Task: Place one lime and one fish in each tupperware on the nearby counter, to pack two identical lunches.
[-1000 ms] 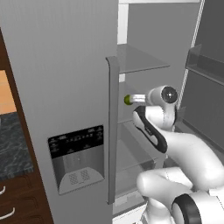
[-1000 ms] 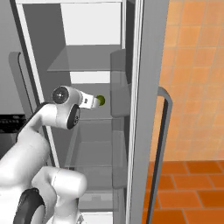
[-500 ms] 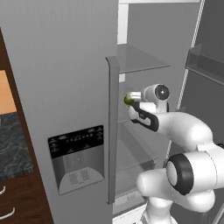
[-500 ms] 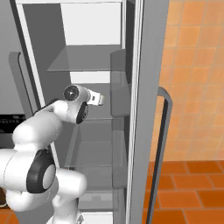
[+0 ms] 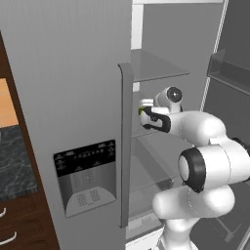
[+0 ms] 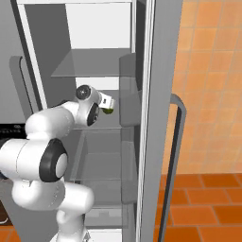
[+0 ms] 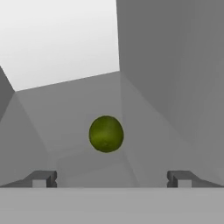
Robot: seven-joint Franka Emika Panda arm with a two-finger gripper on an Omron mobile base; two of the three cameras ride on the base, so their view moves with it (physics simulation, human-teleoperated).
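Our two-finger dark-tipped pincer (image 7: 111,178) stands wide open and grips nothing, its tips at seven and five o'clock in the hand view. At centre, ahead and between them, we see the small round yellow-green lime (image 7: 106,134) resting on the pale grey fridge shelf (image 7: 65,109). We judge the packing barely begun: this lime is not yet grasped.

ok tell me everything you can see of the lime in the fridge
The small round yellow-green lime has a dull, faintly mottled skin and looks whole. It sits alone on a pale grey shelf inside the open fridge, near a back corner where the walls meet. The hand is open, its two dark fingertips apart on either side below the fruit, not touching it. In the base views it peeks out just past the hand.
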